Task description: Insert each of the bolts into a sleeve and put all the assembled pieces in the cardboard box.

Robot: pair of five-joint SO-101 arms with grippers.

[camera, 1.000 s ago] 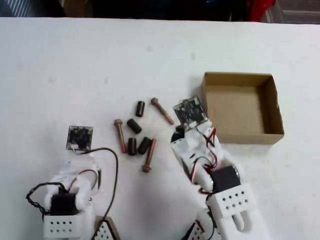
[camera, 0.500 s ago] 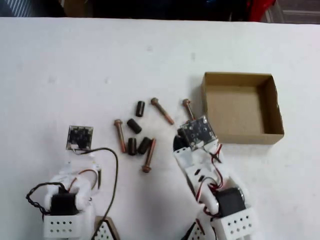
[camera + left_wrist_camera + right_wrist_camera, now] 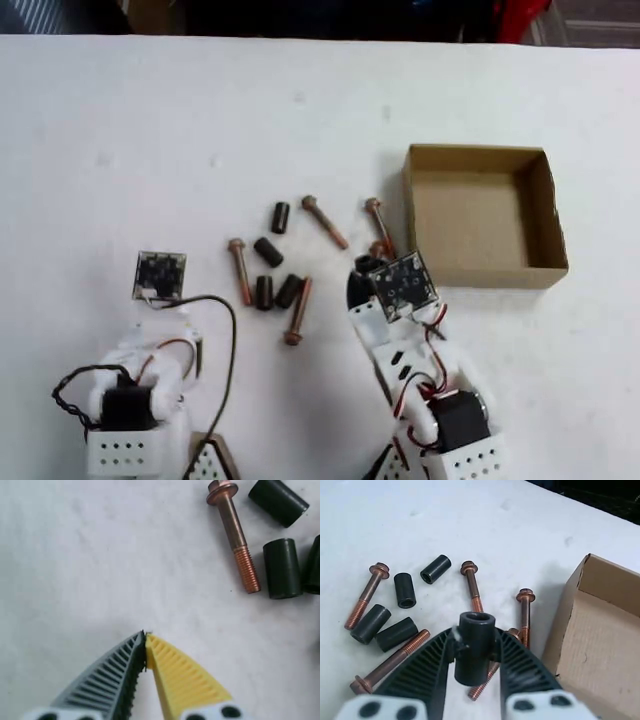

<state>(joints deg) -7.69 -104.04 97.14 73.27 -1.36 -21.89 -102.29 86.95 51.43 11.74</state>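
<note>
Jaws of the right gripper (image 3: pixel 475 632) clamp one black sleeve (image 3: pixel 472 662) upright near the cardboard box (image 3: pixel 600 625), bore exposed, likely to receive a bolt (image 3: pixel 525 617) lying on the table (image 3: pixel 470 520) just beyond, while the left gripper (image 3: pixel 145 636) rests pinched together, empty.

You see bolts (image 3: pixel 472 585) of coppery metal, smooth on the shank and ridged at the thread. Each sleeve (image 3: pixel 404 590) looks matt black. The cardboard box (image 3: pixel 600 645) is rough brown paperboard; the left gripper (image 3: pixel 145 636) has ribbed plastic fingers (image 3: pixel 185 680).
</note>
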